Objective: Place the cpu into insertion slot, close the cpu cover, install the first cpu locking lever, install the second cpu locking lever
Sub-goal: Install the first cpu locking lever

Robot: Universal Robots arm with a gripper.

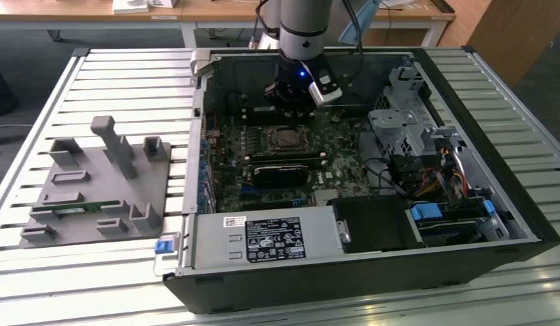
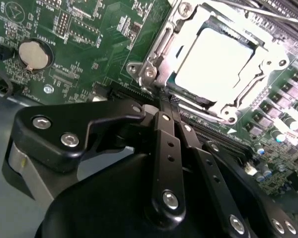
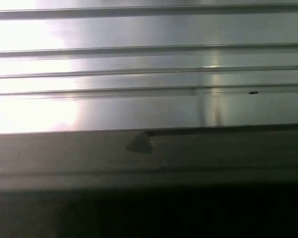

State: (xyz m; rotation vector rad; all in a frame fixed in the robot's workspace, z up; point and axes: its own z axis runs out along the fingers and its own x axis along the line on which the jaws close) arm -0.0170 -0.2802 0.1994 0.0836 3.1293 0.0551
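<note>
Black, matte linkage bars of the gripper (image 2: 170, 103) fill the near part of the second wrist view, studded with bright rivets; the jaws are pressed together with nothing between them, their tips just beside the near edge of the socket. Past them the cpu (image 2: 213, 62) already lies flat in the insertion slot (image 1: 264, 140), near the middle of the green motherboard (image 2: 89, 59), its face a smooth, dull silver square. The cpu cover (image 2: 269, 55), a thin stamped frame of shiny metal with a cut-out middle, looks lowered around the chip. So placing and covering seem done, and the lever work appears to be the step in hand. A thin wire lever (image 2: 268, 14) runs along the cover's far side; whether it is latched I cannot tell. Such a springy rod calls for a firm, narrow push that stays off the chip face. A round coin cell (image 2: 35, 53) sits toward the board's edge. In the exterior view the open computer case (image 1: 497, 224) lies on the ribbed aluminium desk (image 1: 125, 75).
</note>
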